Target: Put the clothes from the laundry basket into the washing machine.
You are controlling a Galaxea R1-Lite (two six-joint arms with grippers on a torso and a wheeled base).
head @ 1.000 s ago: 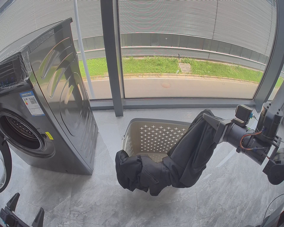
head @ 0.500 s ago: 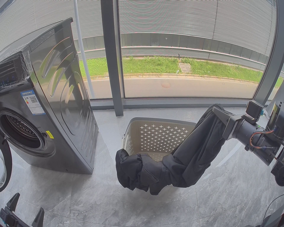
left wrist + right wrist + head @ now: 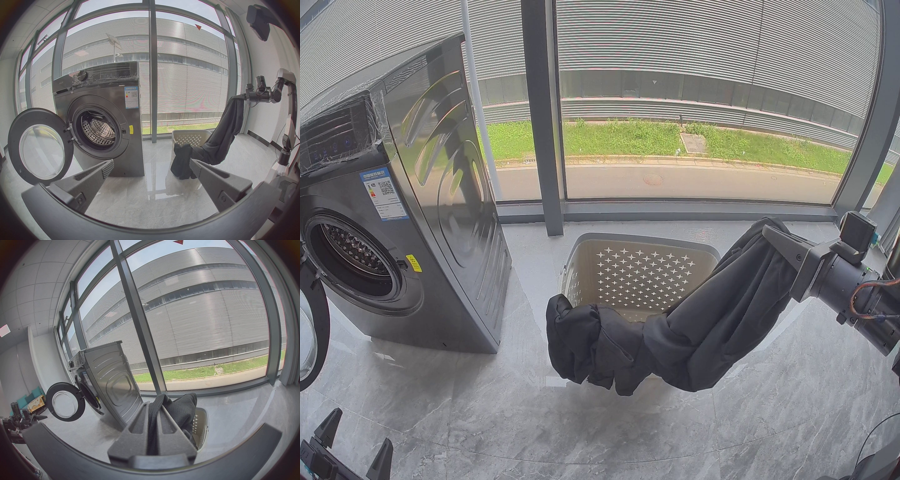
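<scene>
One dark garment [image 3: 687, 331], pinched in the tightly closed right pincer [image 3: 775, 236], drapes over the rim of the one laundry basket [image 3: 650, 239] near one washing machine [image 3: 444, 206]; the left pincer [image 3: 150, 164] gapes wide, empty.

Grey marble floor [image 3: 550, 425], tall window [image 3: 700, 94], grass strip [image 3: 625, 137] and road [image 3: 675, 184] outside

laundry basket [image 3: 637, 275] front hidden by garment [image 3: 706, 325], door [image 3: 320, 328] cropped
</scene>
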